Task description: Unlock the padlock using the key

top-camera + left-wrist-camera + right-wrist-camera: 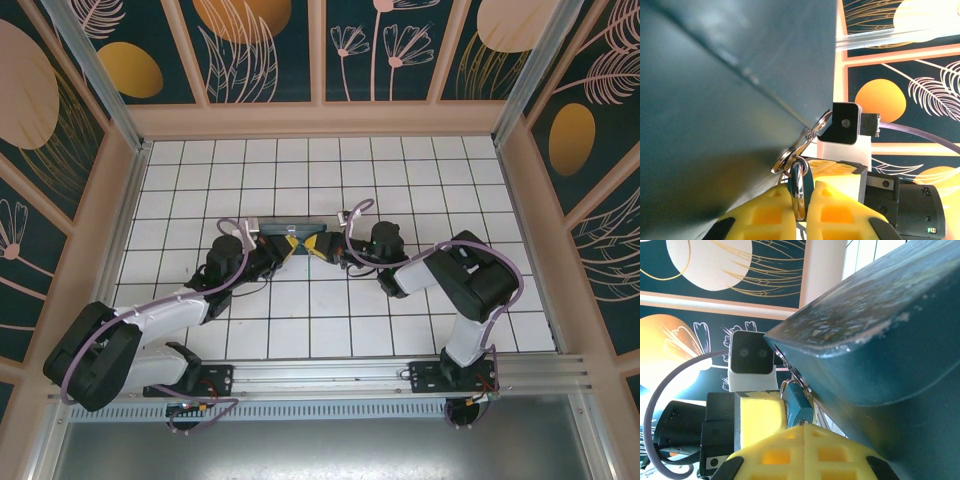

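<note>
Both grippers meet at the middle of the tiled floor, my left gripper (291,246) facing my right gripper (317,245). In the left wrist view the left gripper (801,212) is shut on the padlock (801,187), whose bluish body stands edge-on between the yellow pads, with its thin shackle through silvery rings (790,156) above. In the right wrist view the right gripper (805,440) is shut with its tips against the bottom of the padlock (799,407). A small dark stub of the key (801,423) shows there; the remainder of it is hidden between the pads.
A dark teal box (285,227) lies just behind the grippers; its side looms close in the left wrist view (730,100) and the right wrist view (880,340). White tiled floor (300,160) stretches to painted walls (320,50) on three sides.
</note>
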Available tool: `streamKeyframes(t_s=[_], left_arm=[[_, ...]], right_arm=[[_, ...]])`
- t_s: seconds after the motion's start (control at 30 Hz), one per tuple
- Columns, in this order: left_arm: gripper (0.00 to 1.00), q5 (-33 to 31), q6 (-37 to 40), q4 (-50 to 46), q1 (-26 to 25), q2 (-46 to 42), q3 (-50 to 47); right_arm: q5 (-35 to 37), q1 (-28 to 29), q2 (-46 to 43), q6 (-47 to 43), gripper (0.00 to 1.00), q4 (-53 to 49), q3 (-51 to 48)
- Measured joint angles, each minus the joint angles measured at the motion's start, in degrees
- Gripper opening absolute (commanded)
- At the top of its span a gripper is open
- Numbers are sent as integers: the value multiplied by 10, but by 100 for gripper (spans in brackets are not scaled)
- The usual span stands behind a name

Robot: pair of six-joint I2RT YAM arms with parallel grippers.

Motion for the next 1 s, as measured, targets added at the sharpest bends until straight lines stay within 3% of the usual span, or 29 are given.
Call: streamKeyframes(t_s=[0.33, 0.7, 0.83, 1.0], left_arm=[[0, 9, -15, 30, 0, 6, -15], [0, 7, -46, 64, 10, 14, -22], [0, 9, -48, 65, 10, 16, -24], [0, 11, -48, 71, 10, 16, -24]], right_arm=[[-27, -6, 6, -9, 0, -1, 0], [16, 11, -72, -168, 0, -241, 58], [14, 9, -72, -165, 0, -241, 57], [-14, -3, -49, -117, 0, -169, 45]])
